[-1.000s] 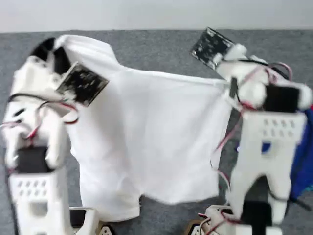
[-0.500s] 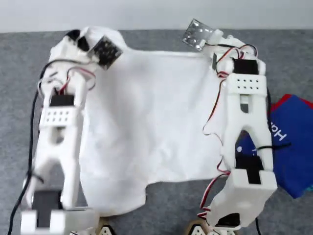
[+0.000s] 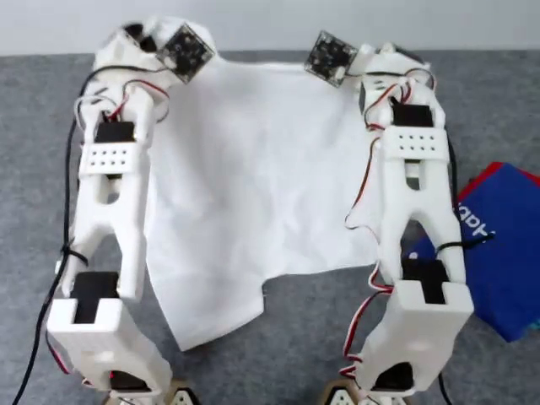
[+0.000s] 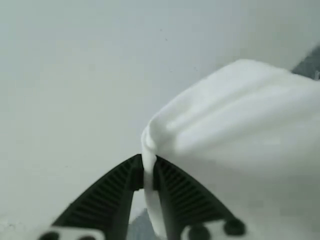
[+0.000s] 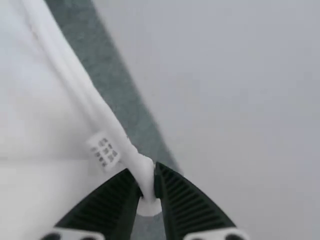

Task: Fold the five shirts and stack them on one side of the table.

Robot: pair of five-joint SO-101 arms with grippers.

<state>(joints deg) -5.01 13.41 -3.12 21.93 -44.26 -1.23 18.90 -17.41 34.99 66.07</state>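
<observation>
Fabric of the white shirt [image 3: 253, 186] is clamped at one corner by the left gripper [image 4: 146, 167] and at another by the right gripper [image 5: 144, 172]. It is thereby held up by its far edge between them, presumably ready for folding.

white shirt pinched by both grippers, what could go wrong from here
1. The left gripper and right gripper each pinch just a thin edge of the white shirt, so it may slip free.
2. Its near edge lies uneven, one flap sticking out past the rest, so a fold could come out skewed.
</observation>
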